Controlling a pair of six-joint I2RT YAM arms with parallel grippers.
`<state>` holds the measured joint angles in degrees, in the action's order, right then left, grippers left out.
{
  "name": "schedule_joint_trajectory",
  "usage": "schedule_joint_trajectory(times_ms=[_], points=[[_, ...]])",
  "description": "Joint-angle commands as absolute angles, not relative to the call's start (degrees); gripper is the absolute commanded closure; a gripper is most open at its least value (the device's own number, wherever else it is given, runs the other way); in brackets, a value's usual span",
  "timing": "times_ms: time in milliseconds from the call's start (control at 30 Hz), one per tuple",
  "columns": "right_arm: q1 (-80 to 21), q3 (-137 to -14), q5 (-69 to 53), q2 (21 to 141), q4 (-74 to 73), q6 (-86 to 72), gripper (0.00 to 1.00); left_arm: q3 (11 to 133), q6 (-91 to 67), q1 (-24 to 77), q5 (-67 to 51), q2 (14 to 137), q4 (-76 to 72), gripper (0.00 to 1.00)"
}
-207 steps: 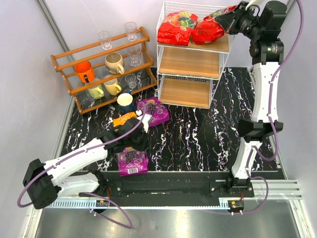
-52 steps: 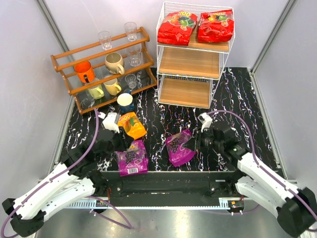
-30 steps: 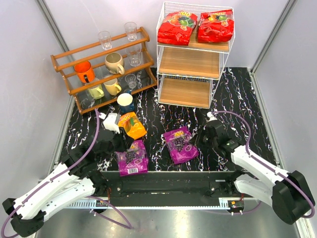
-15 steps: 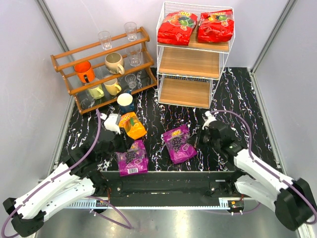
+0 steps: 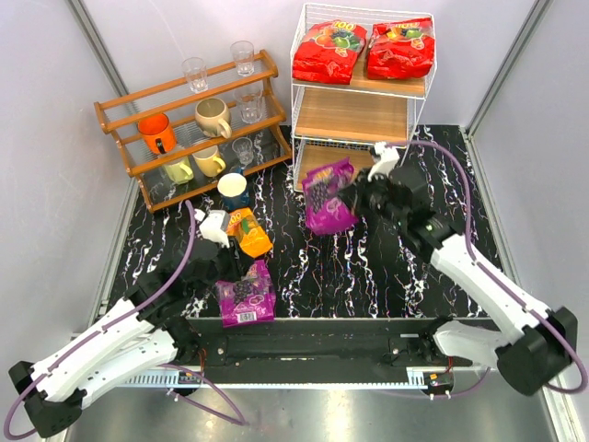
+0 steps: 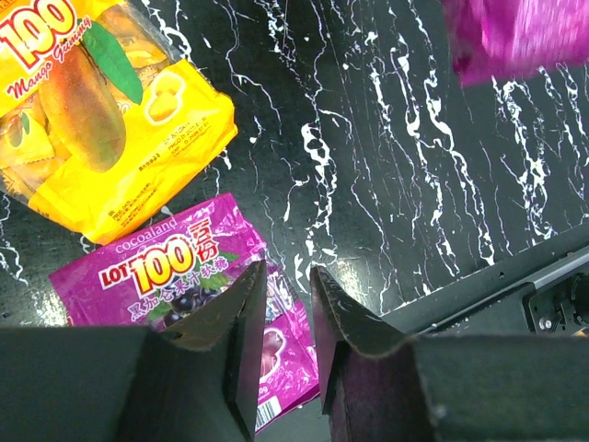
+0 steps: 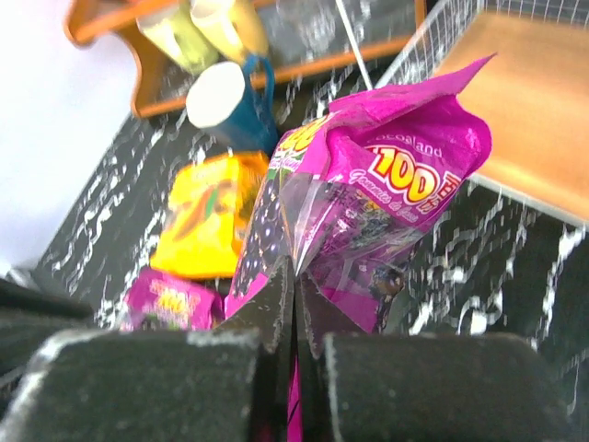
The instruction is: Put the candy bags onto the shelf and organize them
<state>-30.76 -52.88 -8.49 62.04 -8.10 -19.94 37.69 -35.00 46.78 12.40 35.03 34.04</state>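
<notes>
Just in front of the shelf (image 5: 354, 115), by its lowest tier: right gripper (image 7: 293, 276) pinched tight on a purple candy bag (image 5: 327, 195), held clear of the table (image 5: 304, 267). Near left: left gripper (image 6: 287, 276) narrowly parted, empty, above second purple bag (image 6: 175, 276); orange-yellow bag (image 5: 248, 232) touching it on the far side. Two red bags (image 5: 329, 51) on top tier.

I've got red bag (image 5: 330, 51) and second red bag (image 5: 400, 48) at 12 o'clock; purple bag (image 5: 327, 196) centre, second purple bag (image 5: 245, 295) at 7; orange-yellow bag (image 5: 247, 232), mango print; black white-veined table (image 5: 304, 258); white-wire, pale-wood shelf (image 5: 354, 115).
</notes>
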Motion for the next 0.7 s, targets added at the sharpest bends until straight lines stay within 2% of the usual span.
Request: schedule_joint_trajectory(times_ms=[0,300,667], points=[[-30.9,-64.9,-5.2,67.8,6.8,-15.1,1.00,36.7,-35.2,46.6,11.2,34.8,29.7,0.72],[-30.9,-74.8,3.2,77.7,19.0,-13.2,1.00,36.1,-34.2,46.6,10.5,35.6,28.5,0.72],[-29.1,-81.7,5.3,88.0,29.6,-11.6,1.00,36.9,-33.3,46.6,7.0,37.2,25.2,0.72]])
